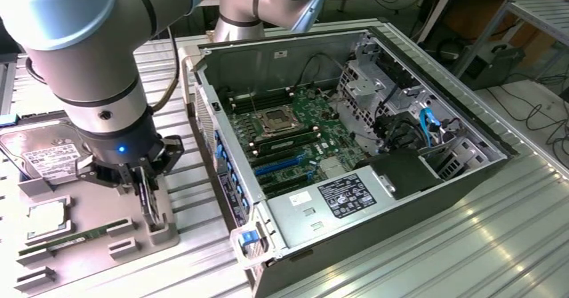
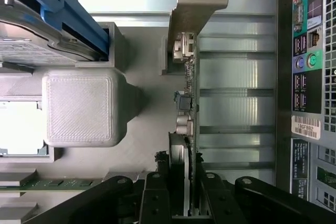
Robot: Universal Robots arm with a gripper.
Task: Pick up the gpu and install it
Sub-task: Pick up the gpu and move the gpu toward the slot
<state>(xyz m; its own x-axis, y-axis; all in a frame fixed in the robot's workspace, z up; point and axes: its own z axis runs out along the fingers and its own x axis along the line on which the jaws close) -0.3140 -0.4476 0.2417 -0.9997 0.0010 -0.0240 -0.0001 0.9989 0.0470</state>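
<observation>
- Exterior view: a grey robot arm reaches down over a grey parts tray at the exterior view's left.
- The gripper sits low over the tray, with its dark fingers on either side of the gpu.
- The gpu stands upright on its edge in a holder at the tray's edge nearest the computer case. It is seen as a thin vertical card.
- On the same tray lie a silver hard drive, a square processor chip and a narrow green memory stick.
- The case lies open on its side at the exterior view's right, on a ribbed metal table. Its green motherboard faces up.
- Wrist view: the gpu is seen edge-on, and its silver bracket is at the end far from the gripper.
- The gripper pinches the card, with black fingers pressed against both of its faces.
- The card's lower edge appears to sit in the holder, though the angle makes this hard to confirm.
- Beside the card are a grey printed block and the blue-framed hard drive. On the card's other side is the case's rear port panel.
</observation>
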